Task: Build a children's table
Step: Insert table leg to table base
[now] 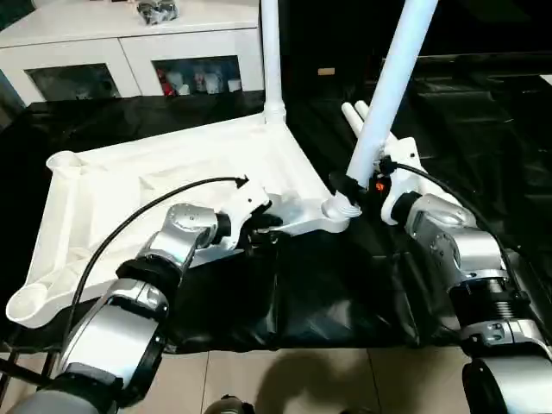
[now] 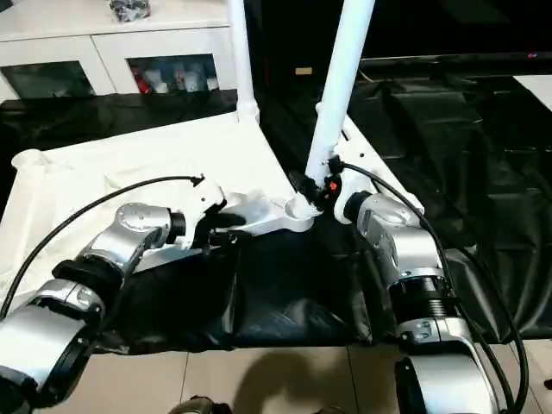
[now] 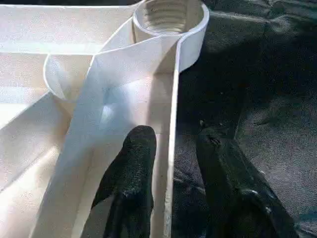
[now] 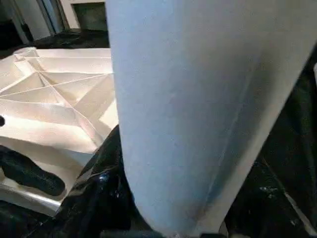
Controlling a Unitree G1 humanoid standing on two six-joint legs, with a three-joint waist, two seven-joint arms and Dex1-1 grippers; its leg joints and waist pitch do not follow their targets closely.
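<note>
One leg (image 1: 392,82) is gripped in the right gripper's (image 1: 360,185) jaws, tilted over the corner socket (image 1: 338,210). The tabletop (image 1: 129,198) rim is straddled by the left gripper's (image 3: 171,148) part-open jaws, so cross-threading or slipping is risked.

Upright leg (image 1: 271,60) and tilted leg (image 1: 392,82) flank open gap, spare legs (image 1: 355,114) behind, cabinet (image 1: 129,52) beyond.

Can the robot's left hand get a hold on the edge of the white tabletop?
Probably yes. The left hand already has one finger on each side of the tabletop rim, near the threaded corner socket, with nothing blocking it.
</note>
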